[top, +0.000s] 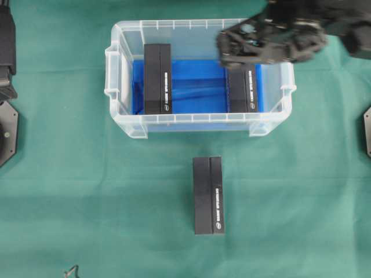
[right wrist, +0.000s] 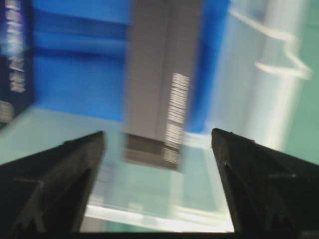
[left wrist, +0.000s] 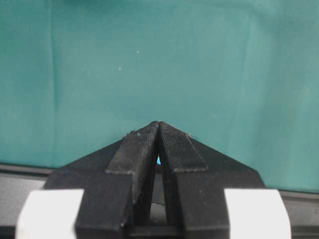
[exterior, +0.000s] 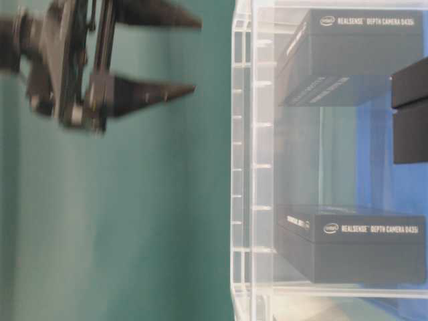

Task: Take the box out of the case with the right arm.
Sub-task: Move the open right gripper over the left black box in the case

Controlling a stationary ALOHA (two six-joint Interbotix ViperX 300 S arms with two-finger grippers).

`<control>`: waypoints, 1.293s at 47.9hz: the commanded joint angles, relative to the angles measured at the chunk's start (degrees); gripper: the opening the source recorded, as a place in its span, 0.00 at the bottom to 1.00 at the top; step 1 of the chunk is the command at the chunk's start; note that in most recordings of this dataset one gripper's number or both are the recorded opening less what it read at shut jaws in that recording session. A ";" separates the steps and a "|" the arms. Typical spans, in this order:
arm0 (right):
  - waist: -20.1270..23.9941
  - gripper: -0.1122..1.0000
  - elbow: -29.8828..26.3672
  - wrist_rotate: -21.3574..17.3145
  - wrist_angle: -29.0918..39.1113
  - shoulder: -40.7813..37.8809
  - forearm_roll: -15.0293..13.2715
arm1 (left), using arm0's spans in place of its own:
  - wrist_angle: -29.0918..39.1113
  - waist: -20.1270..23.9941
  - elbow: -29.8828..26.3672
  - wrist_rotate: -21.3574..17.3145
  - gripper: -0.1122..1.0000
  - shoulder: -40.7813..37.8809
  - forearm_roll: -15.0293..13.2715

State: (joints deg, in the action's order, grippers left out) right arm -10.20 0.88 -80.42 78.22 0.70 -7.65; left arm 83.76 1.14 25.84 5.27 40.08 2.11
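Observation:
The clear case with a blue bottom holds two black boxes: one at its left, one at its right. My right gripper hovers over the right box, near the case's far rim, and hides that box's far end. It is open and holds nothing. In the right wrist view the box lies ahead between the spread fingers, blurred. The table-level view shows the right gripper open and apart from the case wall. My left gripper is shut over bare green cloth.
A third black box lies on the green cloth in front of the case. The left arm stays at the left edge. Black base plates sit at the left edge and right edge.

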 commanded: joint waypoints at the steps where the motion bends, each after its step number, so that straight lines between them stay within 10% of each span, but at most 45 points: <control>1: 0.44 0.89 -5.54 0.35 -0.44 -2.29 0.09 | -0.26 0.09 -1.32 0.09 0.10 -0.09 0.09; 30: 1.76 0.89 -32.17 3.52 -0.35 -21.97 1.67 | -0.26 0.18 -1.49 0.09 0.10 -0.09 0.09; 62: 1.76 0.91 -33.75 4.31 -0.53 -24.43 2.64 | -0.26 0.18 -1.49 0.09 0.10 -0.09 0.09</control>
State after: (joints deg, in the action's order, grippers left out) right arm -8.61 -31.46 -76.64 78.05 -24.87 -4.75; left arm 83.76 1.14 25.93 5.36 40.08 2.11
